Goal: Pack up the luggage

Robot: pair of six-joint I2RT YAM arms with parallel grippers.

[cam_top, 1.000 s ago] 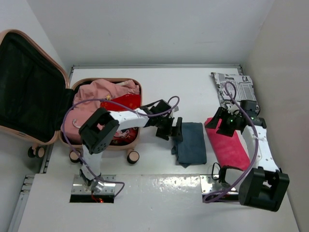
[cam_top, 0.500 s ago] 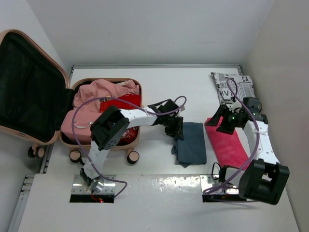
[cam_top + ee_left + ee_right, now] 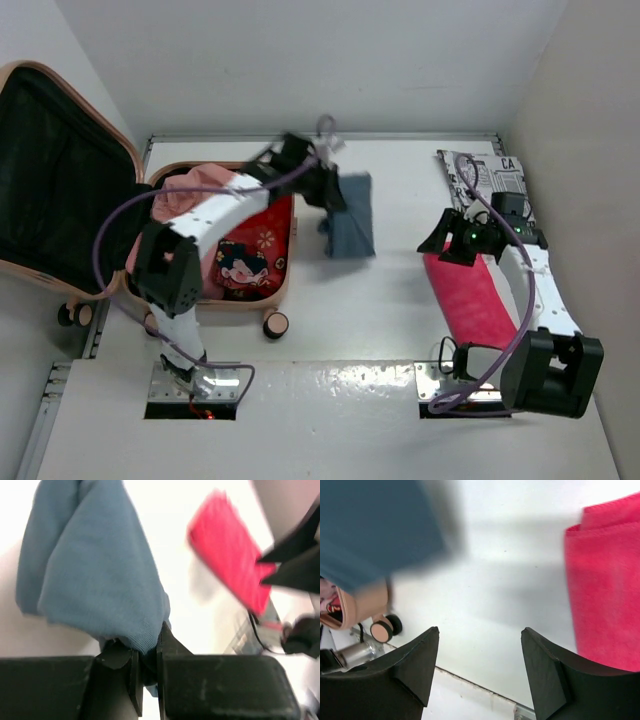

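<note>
— Where do we have the luggage (image 3: 60, 190)?
— At the far left of the table (image 3: 330, 350), with its lid standing open. We see a pink garment (image 3: 205, 190) and a red printed piece (image 3: 245, 265) lying in its lower half.
— And our left gripper (image 3: 145, 650)?
— Just beside the luggage's right rim, pressed together on a fold of the blue cloth (image 3: 95, 565), which hangs from it, blurred.
— Our right gripper (image 3: 480, 645)?
— Spread, with nothing between its fingers, over the table next to the red towel (image 3: 480, 295). We find it well apart from the luggage.
— And beyond that?
— We see a black-and-white printed cloth (image 3: 490, 180) at the towel's far end, in the far right corner.
</note>
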